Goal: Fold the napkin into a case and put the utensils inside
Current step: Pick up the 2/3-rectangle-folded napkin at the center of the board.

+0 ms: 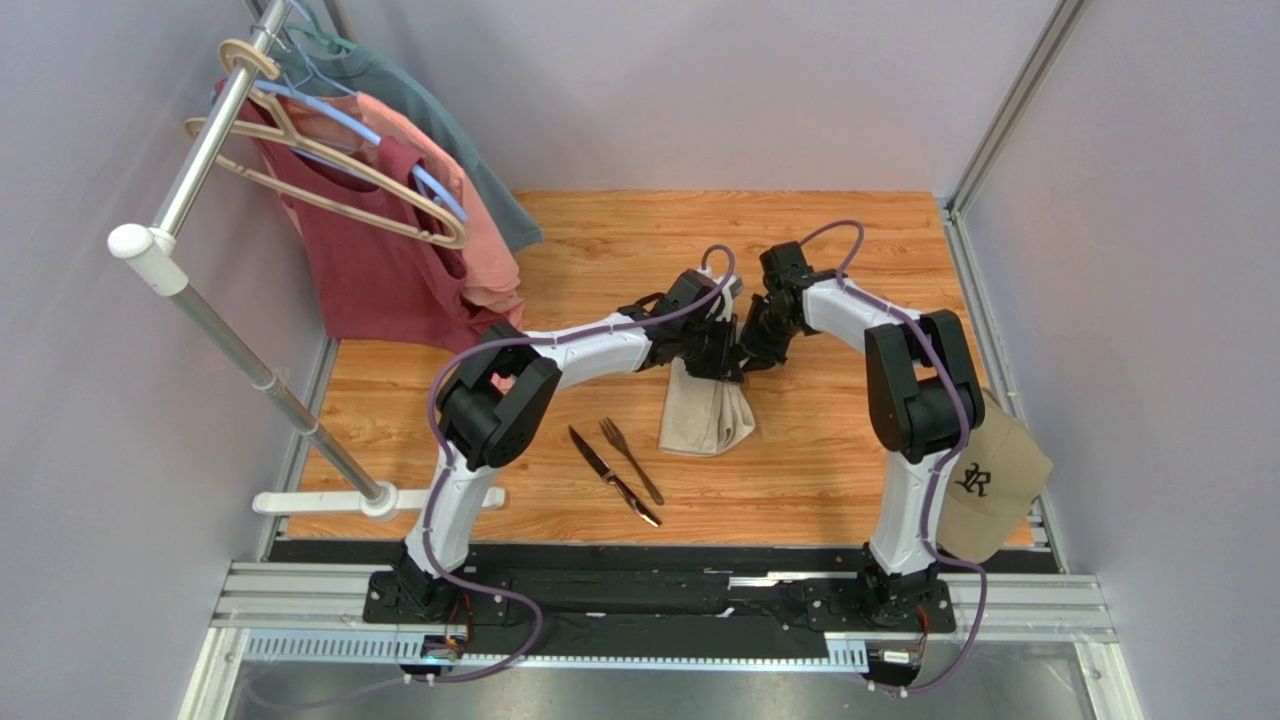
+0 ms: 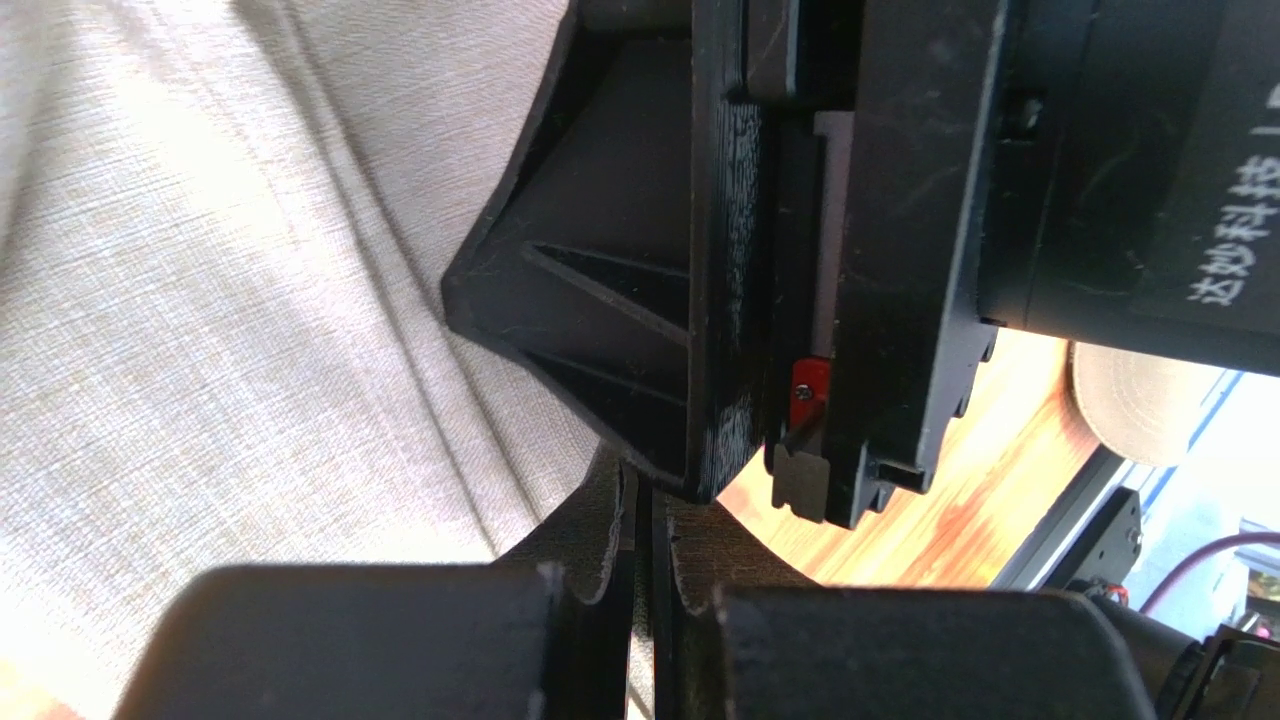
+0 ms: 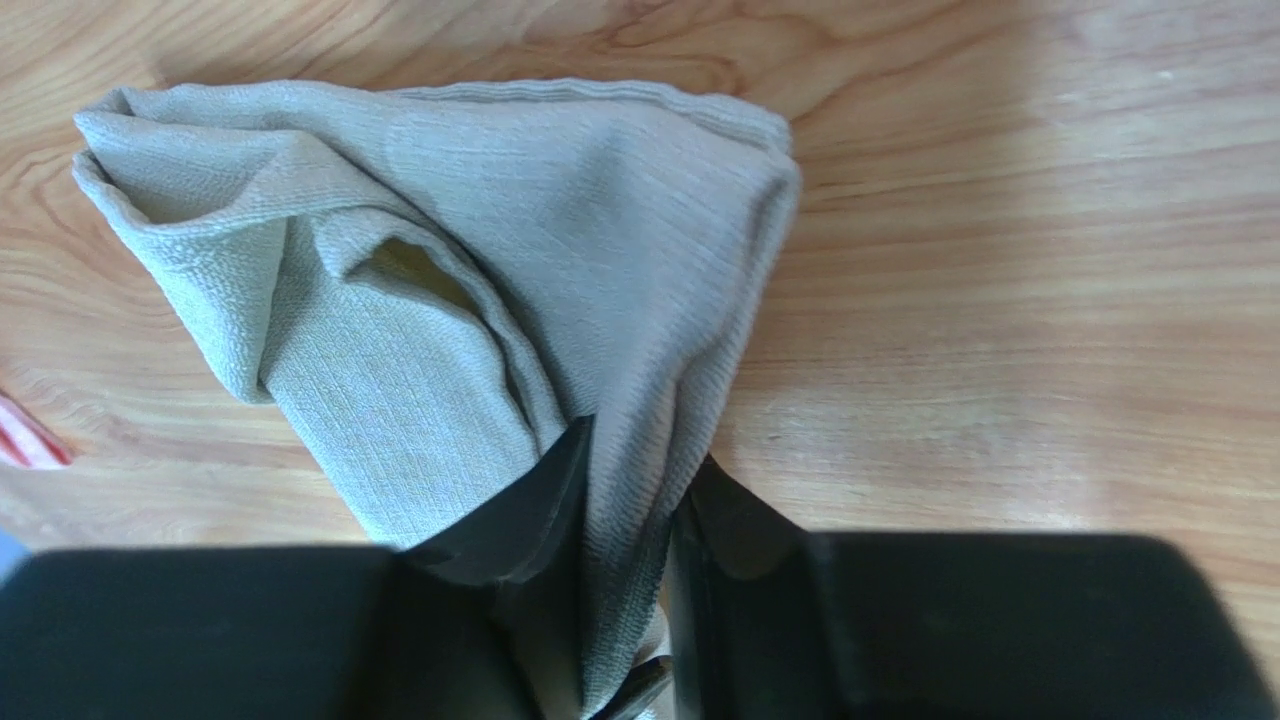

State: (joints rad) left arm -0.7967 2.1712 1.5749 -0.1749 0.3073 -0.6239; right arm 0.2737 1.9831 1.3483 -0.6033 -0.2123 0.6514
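Napkin [image 1: 706, 416] lies bunched at mid-table. Left gripper [image 1: 715, 357] pinches its far end tight. Right gripper [image 1: 756, 345], just beside it, squeezes a gathered fold between its fingers. Fork [image 1: 631, 458] and knife [image 1: 612, 476] lie nearer, to the left.

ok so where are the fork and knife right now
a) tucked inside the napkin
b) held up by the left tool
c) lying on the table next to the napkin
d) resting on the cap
c, the fork and knife lie side by side on the bare wooden table, just left of the napkin in the top view.
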